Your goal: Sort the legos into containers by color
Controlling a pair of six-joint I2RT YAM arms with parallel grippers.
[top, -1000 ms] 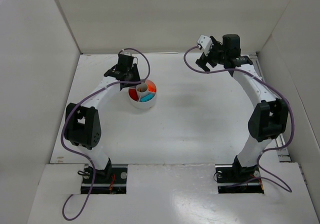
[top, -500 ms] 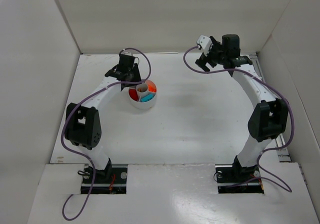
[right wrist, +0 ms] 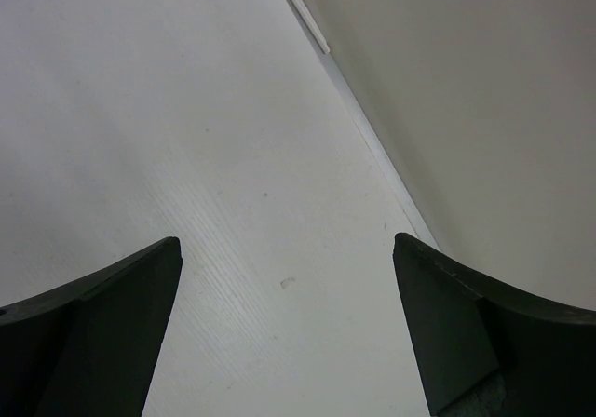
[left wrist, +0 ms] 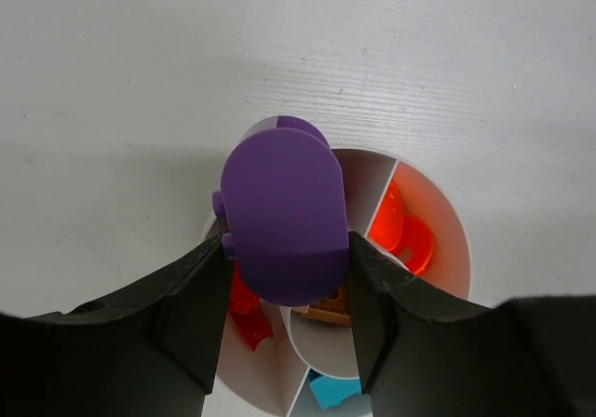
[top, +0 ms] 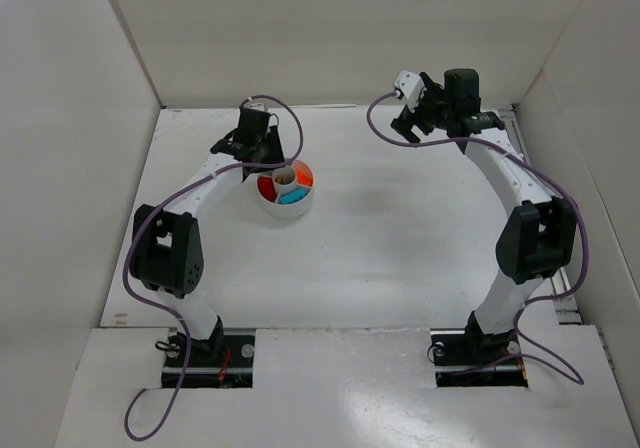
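Two arms reached toward the table's far edge. Left gripper pinched a purple lego between narrowed jaws, directly over the white dish. That dish sat toward the far-left corner, holding red legos, orange legos and a teal lego in separate wedges. Right gripper hung near the far-right corner, jaws spread wide.

Robot lab (white panel walls enclose table).

Dish left on table, legos in its compartments, brick above dish.
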